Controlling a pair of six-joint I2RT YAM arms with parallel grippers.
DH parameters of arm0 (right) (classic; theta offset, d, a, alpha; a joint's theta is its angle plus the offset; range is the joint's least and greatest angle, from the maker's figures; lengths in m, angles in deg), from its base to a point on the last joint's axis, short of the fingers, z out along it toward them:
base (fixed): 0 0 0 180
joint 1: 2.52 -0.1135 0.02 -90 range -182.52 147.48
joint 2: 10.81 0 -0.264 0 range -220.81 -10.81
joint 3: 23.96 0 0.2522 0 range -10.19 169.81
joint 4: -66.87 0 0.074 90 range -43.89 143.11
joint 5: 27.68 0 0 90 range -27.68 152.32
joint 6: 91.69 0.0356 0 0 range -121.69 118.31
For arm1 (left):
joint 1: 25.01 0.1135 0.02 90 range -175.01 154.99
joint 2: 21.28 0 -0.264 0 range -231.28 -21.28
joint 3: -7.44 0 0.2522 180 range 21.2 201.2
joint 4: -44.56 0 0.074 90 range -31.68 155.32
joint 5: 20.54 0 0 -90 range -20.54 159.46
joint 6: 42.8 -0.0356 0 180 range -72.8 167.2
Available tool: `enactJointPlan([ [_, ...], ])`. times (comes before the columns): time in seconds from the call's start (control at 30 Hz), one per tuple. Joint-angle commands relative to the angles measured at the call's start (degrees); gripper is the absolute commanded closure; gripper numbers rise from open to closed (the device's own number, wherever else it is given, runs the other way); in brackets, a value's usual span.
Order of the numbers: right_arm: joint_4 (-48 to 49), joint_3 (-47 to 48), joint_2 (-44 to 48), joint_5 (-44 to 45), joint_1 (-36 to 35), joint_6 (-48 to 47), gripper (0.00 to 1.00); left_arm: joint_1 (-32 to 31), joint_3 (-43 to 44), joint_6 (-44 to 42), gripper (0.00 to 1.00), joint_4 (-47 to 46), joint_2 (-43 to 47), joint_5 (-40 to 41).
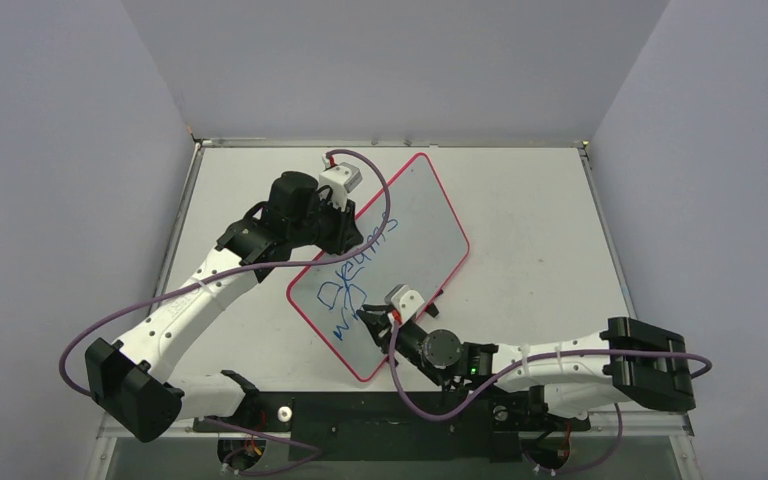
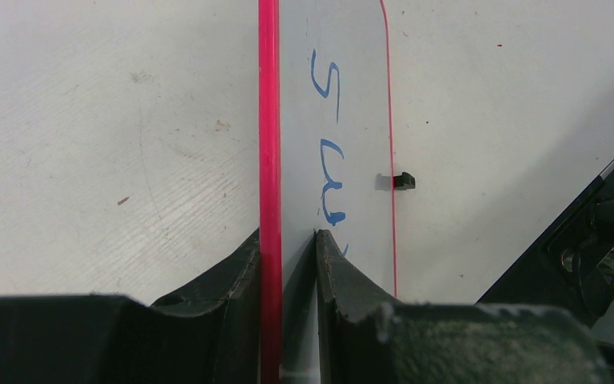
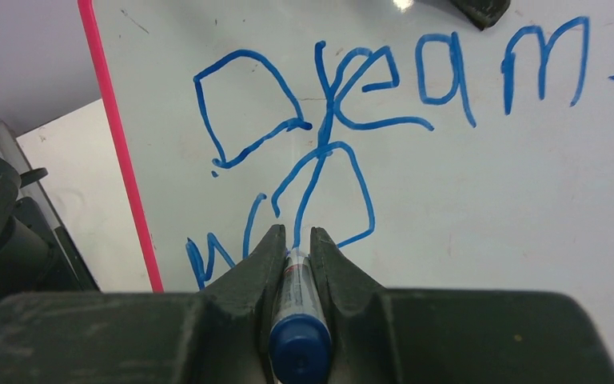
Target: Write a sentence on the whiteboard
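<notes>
In the middle of writing the second line of the sentence (image 3: 368,84), just under the looping "D" word. To do it well: press the marker (image 3: 297,316) lightly and evenly on the board (image 1: 420,220), draw in short slow strokes, and lift a little between letters, given the overlap already visible below the "D". Leave room to the right for the remaining words. With the left end effector (image 2: 288,240), clamp the red rim (image 2: 269,120) firmly, so as to stop any sliding or turning under the pen pressure.

Pinching the marker between closely pressed fingers with the right end effector (image 3: 296,236), blue cap end toward the wrist, tip pointing at the near part of the board. Not possible to tell whether the tip touches the surface. Reaching there with the right arm low and stretched from the right side across toward the left.

Gripping the far-left edge with the left end effector, one finger on each side of the rim, nearly closed on it, the left arm bent at the elbow and reaching forward over the counter (image 1: 540,220).

As for the board: held up, tilted and diagonal over the middle of the counter, with the blue writing along its left half
</notes>
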Motion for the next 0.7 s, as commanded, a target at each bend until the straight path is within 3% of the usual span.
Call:
enactJointPlan([
  [0.0, -0.6, 2.8, 4.1, 2.3, 0.4, -3.9, 1.00, 0.2, 0.1, -5.6, 1.00, -5.8, 2.2, 6.0],
  [0.3, -0.6, 3.9, 6.3, -1.6, 8.5, -4.8, 1.00, 0.2, 0.0, -5.6, 1.00, -5.9, 2.2, 6.0],
  [0.67, 1.4, 5.6, 3.6, -7.1, 9.8, -6.6, 1.00, 0.3, 0.0, -5.7, 1.00, -5.9, 1.9, 6.0],
])
